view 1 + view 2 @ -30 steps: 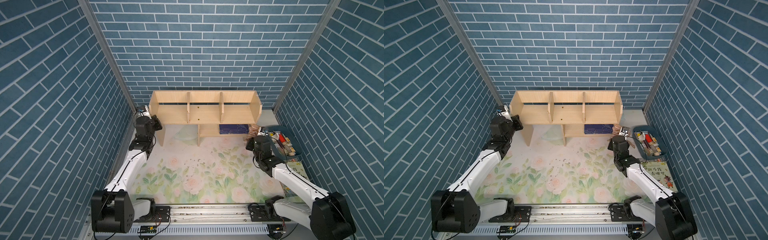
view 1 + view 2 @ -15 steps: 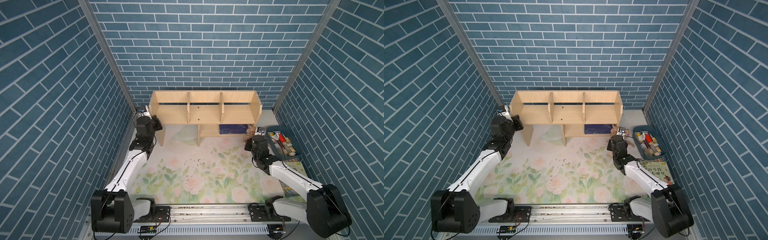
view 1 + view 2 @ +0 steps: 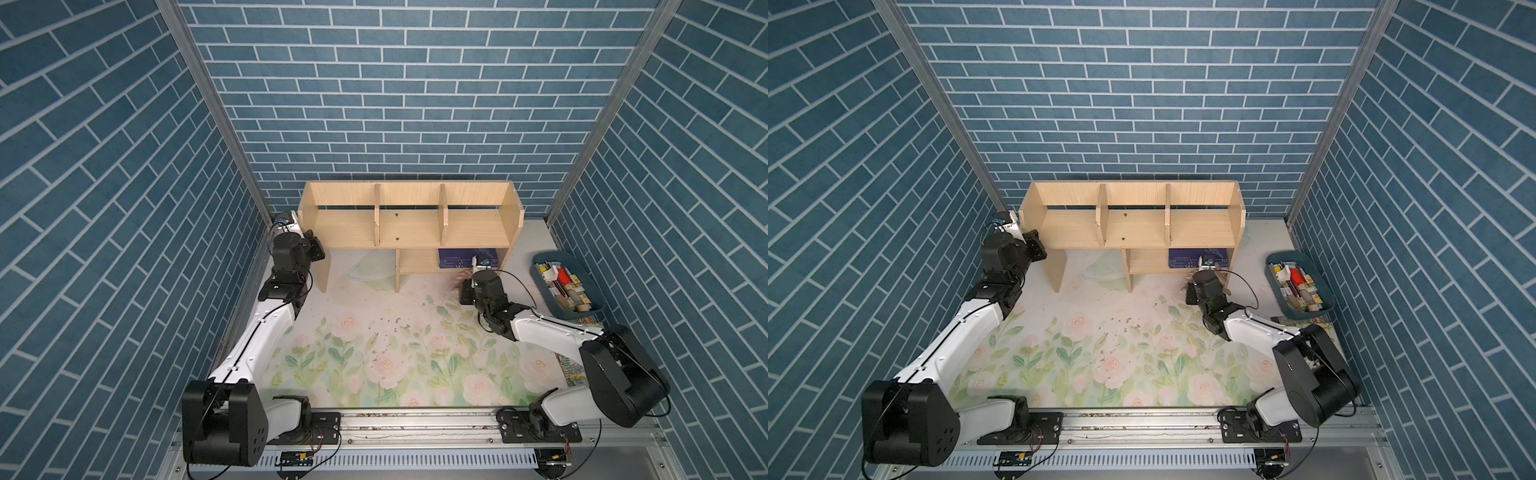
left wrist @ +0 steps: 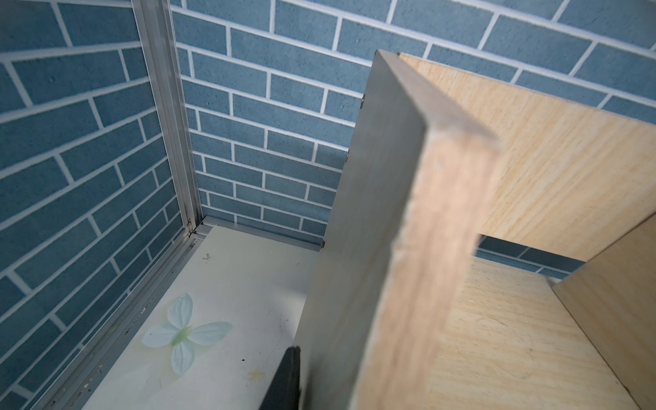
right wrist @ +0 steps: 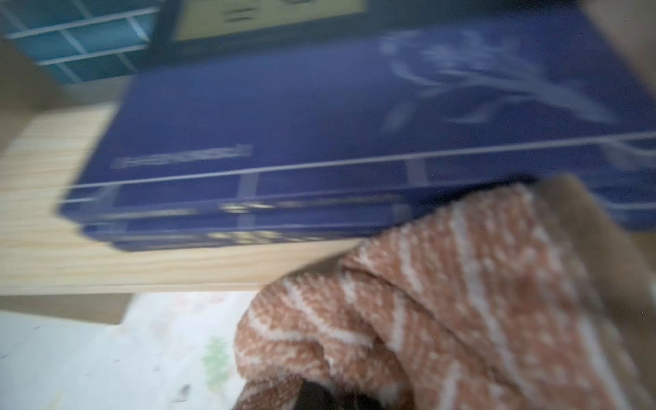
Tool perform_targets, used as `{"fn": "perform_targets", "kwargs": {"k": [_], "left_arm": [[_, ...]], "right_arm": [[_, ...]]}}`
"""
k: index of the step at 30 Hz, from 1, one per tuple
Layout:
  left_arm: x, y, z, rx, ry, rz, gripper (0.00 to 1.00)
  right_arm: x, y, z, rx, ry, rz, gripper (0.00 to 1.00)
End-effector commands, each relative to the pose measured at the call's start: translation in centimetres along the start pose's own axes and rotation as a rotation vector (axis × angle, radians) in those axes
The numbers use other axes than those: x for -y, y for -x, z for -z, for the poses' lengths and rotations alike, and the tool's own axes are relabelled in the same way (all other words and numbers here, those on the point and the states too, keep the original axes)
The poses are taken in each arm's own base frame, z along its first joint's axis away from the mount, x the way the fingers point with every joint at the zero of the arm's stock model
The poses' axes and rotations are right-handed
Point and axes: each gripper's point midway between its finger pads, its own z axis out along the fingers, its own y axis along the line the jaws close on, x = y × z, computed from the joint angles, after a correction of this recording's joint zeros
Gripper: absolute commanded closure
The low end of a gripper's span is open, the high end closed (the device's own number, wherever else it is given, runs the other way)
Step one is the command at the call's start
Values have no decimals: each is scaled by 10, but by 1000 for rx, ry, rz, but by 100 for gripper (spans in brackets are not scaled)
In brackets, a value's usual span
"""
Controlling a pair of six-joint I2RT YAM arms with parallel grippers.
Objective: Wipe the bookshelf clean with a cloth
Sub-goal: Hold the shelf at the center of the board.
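Note:
The light wooden bookshelf (image 3: 409, 226) stands against the back wall in both top views. My left gripper (image 3: 314, 249) is at its left side panel. In the left wrist view that panel (image 4: 383, 248) stands between the jaws, with one black finger (image 4: 288, 378) flat against its outer face and the other finger hidden behind the wood. My right gripper (image 3: 466, 282) is shut on the brown-and-beige striped cloth (image 5: 443, 301), low in front of the lower cubby. The bunched cloth (image 3: 1187, 283) peeks out beside the wrist and hides the fingers.
A stack of dark blue books (image 5: 319, 142) lies in the lower cubby (image 3: 419, 264). A blue-grey bin (image 3: 540, 259) of small items sits at the right, with a picture book (image 3: 575, 370) in front of it. Crumbs (image 3: 395, 328) dot the floral mat. A pale dish (image 3: 370, 272) lies under the shelf.
My right gripper has carried the cloth left and down toward the front of the lower cubby. The left arm has stayed at the shelf's side panel.

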Motion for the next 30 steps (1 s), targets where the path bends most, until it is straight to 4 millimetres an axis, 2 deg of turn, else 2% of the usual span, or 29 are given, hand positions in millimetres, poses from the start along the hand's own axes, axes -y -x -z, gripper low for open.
{"fn": "perform_targets", "kwargs": {"k": [1, 5, 8, 10, 13, 17, 21, 30], "left_arm": [[14, -9, 1, -37, -45, 67, 100], [16, -9, 1, -37, -53, 70, 100], [16, -12, 1, -42, -49, 67, 100], [18, -15, -1, -51, -53, 76, 100], [23, -17, -3, -67, -76, 85, 100], [19, -12, 0, -49, -57, 78, 100], [20, -12, 0, -50, -61, 80, 100], [20, -10, 2, -43, -66, 83, 100]], "right_arm": [[-58, 6, -10, 43, 102, -4, 100], [-126, 4, -19, 41, 208, 27, 100], [-163, 13, -21, 44, 238, 78, 100], [-181, 35, -12, 80, 261, 83, 100], [-191, 68, 9, 147, 290, 50, 100], [-207, 96, 40, 206, 372, 27, 100], [-232, 108, 49, 226, 433, 28, 100], [-316, 111, 69, 296, 570, 95, 100]]}}
